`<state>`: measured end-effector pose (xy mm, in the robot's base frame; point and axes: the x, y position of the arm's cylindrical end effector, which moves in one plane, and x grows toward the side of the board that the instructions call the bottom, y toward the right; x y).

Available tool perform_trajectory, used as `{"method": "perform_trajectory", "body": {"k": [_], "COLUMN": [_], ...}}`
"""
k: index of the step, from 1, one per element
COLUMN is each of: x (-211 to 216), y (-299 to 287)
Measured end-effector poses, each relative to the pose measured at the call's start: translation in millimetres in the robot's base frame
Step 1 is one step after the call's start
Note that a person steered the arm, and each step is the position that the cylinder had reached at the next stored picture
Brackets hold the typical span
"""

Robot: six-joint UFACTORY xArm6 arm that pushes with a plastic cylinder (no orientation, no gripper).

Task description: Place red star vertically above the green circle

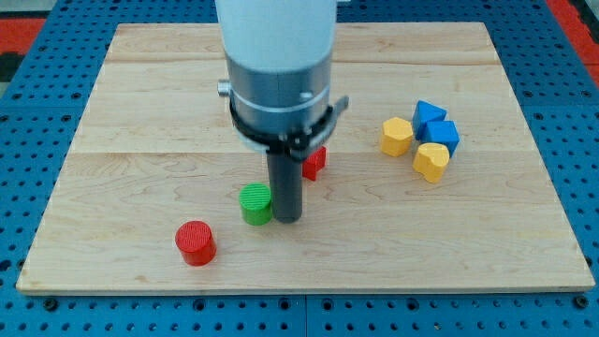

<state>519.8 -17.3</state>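
The green circle lies on the wooden board, below the middle. My tip stands right beside it on its right side, touching or almost touching. The red star lies just up and right of the rod, partly hidden behind it, so its shape is hard to make out. It sits above and to the right of the green circle.
A red circle lies at the lower left. At the right, two blue blocks and two yellow blocks form a tight cluster. The arm's white and grey body covers the board's top middle.
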Motion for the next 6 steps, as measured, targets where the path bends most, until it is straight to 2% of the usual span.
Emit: {"method": "perform_trajectory", "body": {"k": [2, 4, 5, 6], "x": [-80.1, -38.3, -57.9, -113.6], "y": [7.4, 33.4, 80.3, 46.7]}}
